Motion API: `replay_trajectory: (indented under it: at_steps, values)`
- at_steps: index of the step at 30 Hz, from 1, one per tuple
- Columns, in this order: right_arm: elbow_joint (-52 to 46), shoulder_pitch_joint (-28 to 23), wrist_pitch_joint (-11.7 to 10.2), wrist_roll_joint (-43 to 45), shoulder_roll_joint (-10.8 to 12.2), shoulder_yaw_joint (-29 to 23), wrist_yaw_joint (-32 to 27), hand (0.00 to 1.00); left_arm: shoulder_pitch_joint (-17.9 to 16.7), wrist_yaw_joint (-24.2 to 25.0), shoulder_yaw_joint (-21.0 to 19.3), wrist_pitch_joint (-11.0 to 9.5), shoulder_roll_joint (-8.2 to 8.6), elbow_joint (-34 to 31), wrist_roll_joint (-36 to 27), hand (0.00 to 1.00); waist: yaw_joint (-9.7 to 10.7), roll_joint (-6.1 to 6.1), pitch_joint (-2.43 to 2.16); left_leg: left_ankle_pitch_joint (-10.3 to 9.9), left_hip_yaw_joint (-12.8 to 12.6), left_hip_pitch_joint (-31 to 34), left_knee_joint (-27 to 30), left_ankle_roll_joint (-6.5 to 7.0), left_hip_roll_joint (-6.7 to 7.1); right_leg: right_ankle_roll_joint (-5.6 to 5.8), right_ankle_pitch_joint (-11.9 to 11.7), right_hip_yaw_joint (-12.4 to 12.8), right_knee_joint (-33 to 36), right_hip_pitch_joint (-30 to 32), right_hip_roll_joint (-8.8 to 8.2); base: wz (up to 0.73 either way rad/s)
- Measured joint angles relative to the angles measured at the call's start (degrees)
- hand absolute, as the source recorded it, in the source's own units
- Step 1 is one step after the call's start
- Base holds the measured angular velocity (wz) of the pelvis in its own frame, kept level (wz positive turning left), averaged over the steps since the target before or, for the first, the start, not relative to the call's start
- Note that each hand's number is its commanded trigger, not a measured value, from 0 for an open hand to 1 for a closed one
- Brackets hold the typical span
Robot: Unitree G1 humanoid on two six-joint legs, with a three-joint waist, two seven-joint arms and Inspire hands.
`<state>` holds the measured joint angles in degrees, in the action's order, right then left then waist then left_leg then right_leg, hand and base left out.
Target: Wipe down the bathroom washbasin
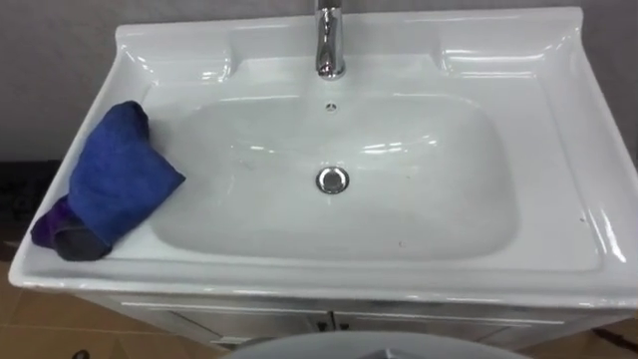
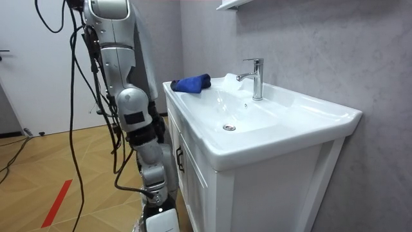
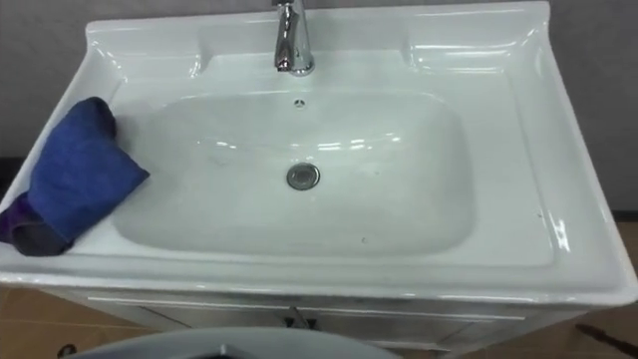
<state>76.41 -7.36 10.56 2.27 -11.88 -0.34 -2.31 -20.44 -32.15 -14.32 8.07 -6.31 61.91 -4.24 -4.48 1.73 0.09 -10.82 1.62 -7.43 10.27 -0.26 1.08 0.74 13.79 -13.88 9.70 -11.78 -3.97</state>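
One cloth (image 1: 112,179) is bunched on the left rim of the basin (image 1: 558,150), right at the front corner, so it could get knocked to the floor (image 2: 38,161) if grabbed sloppily. Further right, the tap (image 1: 330,40) could be clipped mid-wipe. The hands' state can't be told tbh.

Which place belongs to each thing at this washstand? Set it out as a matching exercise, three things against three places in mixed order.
Things:
1. blue cloth
2. tap
3. drain

Places:
A. bottom of the basin, centre
B. left rim
C. back rim, middle

Pairs: 1-B; 2-C; 3-A
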Motion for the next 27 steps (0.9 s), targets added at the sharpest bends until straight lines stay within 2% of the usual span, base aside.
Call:
replay_trajectory:
  at_steps: [3,10,13,18,27]
  values:
    - [0.2,-0.4,0.1,0.0,0.5,0.4,0.2,0.0,0.2,1.1,0.0,-0.1,-0.04,0.1,2.6,0.0,0.8,-0.53,-0.11,0.0,-0.1,-0.1,-0.1,0.04,0.11,0.04,0.0,-0.2,0.0,0.0,-0.06,0.0]
    - [0.4,-0.8,1.1,0.0,1.3,1.5,3.0,0.0,0.7,5.2,-0.2,0.8,-0.01,1.4,6.0,0.0,1.0,-2.35,-0.12,-0.2,-3.0,-0.1,0.0,0.13,-0.25,0.03,0.0,1.2,0.1,0.5,0.06,-0.09]
    - [0.5,-1.0,2.0,0.0,1.3,1.6,3.6,0.0,1.1,6.6,-0.1,1.1,-0.02,2.0,6.4,0.0,1.1,-2.49,-0.13,-0.3,-3.1,-0.4,0.0,0.27,-0.26,0.04,0.0,1.5,0.2,0.6,0.07,-0.03]
    - [0.2,-1.8,2.0,0.3,1.7,1.6,4.4,0.0,0.9,9.5,-0.1,1.7,-0.01,2.3,6.4,0.0,1.1,-2.44,-0.12,-0.3,-3.6,-1.1,-0.5,0.3,-0.39,0.06,0.0,2.6,0.4,0.6,0.23,-0.08]
    - [0.4,-1.6,2.0,0.2,2.3,3.5,5.1,0.0,1.6,14.4,1.3,2.0,-0.06,2.8,7.9,0.0,1.1,-2.42,-0.12,-0.3,-3.8,-1.1,-0.9,0.31,-0.38,0.13,-0.1,2.8,0.4,0.6,0.26,0.0]
